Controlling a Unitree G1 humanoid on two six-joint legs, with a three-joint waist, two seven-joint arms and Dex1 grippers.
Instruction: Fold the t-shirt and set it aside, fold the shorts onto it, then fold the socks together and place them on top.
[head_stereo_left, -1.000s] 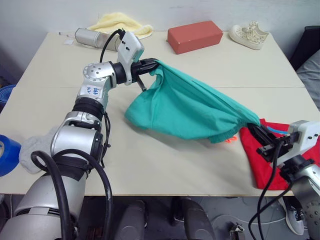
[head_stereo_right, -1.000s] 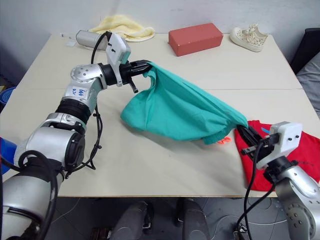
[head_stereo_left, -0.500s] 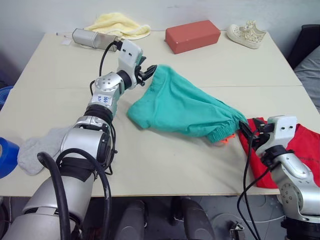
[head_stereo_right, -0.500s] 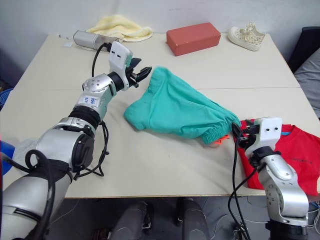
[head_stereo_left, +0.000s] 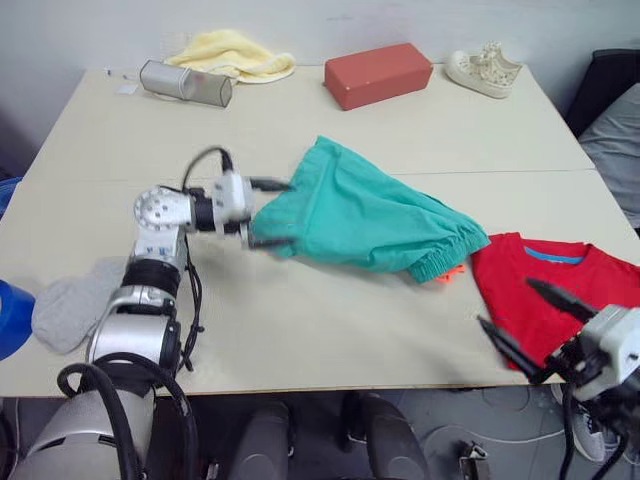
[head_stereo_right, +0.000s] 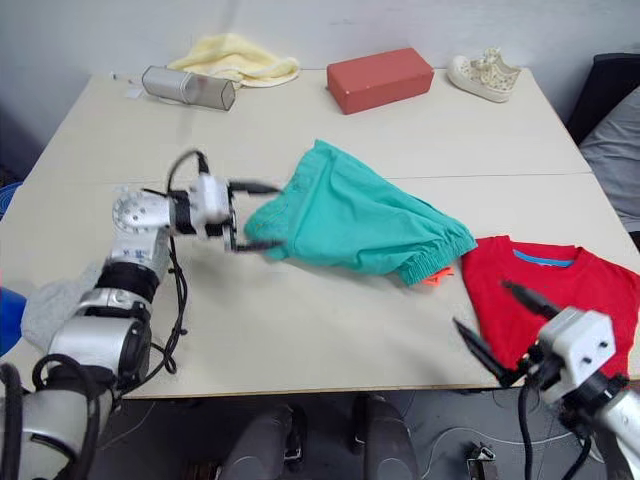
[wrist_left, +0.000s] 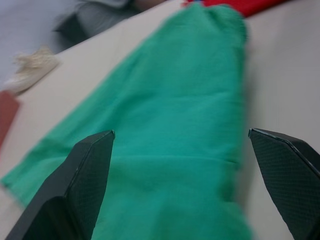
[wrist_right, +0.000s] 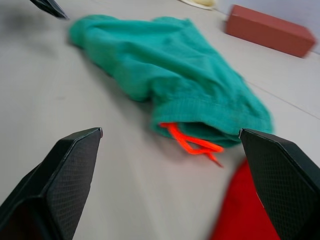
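My right hand (head_stereo_right: 495, 335) hung wide open and empty above the near right part of the beige tabletop (head_stereo_left: 330, 330), its fingers over the left edge of the bright red cotton t-shirt (head_stereo_left: 560, 295) lying flat at the right. My left hand (head_stereo_left: 268, 213) was open too, empty, its fingers at the left end of the teal green soft fabric shorts (head_stereo_left: 365, 215) mid-table. Light and limp, these would sag; I judged the elastic waistband (wrist_right: 220, 122) the firmest hold.
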